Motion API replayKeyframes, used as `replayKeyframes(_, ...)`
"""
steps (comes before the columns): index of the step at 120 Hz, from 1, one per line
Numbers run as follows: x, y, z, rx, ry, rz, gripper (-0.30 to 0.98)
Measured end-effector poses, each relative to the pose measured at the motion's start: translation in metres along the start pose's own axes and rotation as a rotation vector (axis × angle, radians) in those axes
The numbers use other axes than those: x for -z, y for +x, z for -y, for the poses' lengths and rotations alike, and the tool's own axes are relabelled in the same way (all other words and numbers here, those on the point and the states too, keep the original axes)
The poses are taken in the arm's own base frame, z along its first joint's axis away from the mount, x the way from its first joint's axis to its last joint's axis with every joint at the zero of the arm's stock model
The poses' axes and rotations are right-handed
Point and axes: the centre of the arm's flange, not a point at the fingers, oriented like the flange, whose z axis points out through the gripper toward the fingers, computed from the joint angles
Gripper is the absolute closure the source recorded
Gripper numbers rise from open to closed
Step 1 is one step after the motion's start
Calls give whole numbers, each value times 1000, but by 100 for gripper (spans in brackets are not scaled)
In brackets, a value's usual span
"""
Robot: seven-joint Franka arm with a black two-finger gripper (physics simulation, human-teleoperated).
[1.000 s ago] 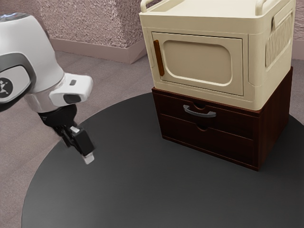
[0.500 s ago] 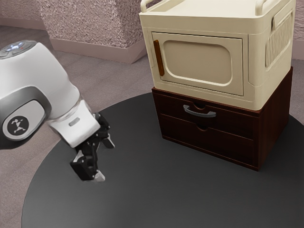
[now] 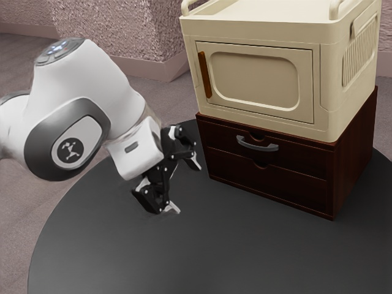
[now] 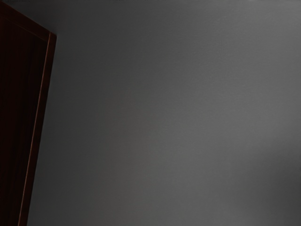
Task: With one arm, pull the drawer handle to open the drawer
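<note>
Exterior view: our gripper [image 3: 185, 185] slants down, spread wide, toward the exterior view's right. We count two shut drawers [image 3: 300, 159], one handle [image 3: 257, 147].

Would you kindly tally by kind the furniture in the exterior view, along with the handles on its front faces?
Table: 1, the round table
Cabinet: 1, the cream cabinet
Drawer unit: 1, the dark brown drawer unit
Front handles: 2, the grey handle and the orange-brown handle
Total: 5
</note>
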Motion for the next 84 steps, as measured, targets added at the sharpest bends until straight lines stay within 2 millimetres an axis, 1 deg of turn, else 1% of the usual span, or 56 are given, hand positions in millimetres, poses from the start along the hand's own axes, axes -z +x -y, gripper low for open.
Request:
replayKeyframes(11,-19,3,15,-30,3,-9,0)
replayKeyframes(16,-24,5,19,-46,14,-13,0)
replayKeyframes(31,-27,15,24,-91,64,-25,0)
replayKeyframes(84,-42,18,44,-155,122,-41,0)
